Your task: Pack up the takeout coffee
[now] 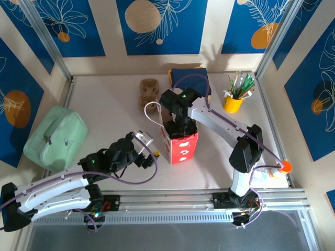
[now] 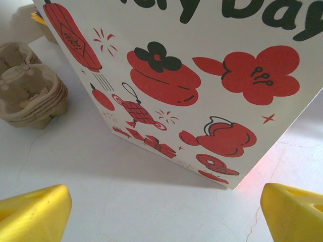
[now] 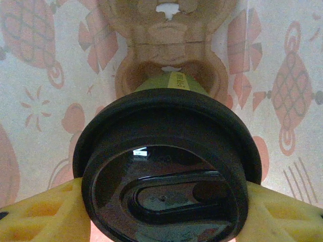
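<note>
The takeout coffee [image 3: 166, 171] is pinched between the right fingers [image 3: 40, 214] inside the paper bag [image 1: 180, 146], apparently above a cardboard carrier [image 3: 169, 55] meant to seat it. The left fingers [image 2: 30, 214] are held spread beside the bag, probably to steady it.

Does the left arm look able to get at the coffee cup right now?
Probably not. The coffee cup is down inside the paper bag, gripped by the right claw, whose arm blocks the bag's mouth. The left claw is open, outside the bag's wall.
</note>
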Available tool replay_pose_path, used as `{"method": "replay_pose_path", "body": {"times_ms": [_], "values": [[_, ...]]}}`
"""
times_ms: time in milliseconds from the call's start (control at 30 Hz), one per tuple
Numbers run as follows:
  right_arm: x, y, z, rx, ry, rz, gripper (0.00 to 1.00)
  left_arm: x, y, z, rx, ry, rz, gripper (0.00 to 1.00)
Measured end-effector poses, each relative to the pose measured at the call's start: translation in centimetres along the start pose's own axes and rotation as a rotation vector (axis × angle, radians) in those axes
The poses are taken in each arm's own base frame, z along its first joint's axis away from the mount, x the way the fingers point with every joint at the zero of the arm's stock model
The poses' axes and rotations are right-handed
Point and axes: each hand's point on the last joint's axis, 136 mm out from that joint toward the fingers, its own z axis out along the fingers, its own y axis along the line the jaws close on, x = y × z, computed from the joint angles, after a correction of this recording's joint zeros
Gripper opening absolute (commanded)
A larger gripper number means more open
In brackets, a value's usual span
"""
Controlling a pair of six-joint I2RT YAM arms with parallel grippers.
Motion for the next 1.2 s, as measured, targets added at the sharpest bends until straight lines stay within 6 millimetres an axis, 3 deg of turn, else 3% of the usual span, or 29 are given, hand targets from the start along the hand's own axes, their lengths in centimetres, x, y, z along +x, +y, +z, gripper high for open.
{"method": "replay_pose_path", "body": {"times_ms": [1200], "values": [[-0.25, -0.33, 0.01, 0.021, -0.015, 0.001, 0.6, -0.16, 0.06, -0.24, 0.0, -0.01, -0.003, 0.96]]}}
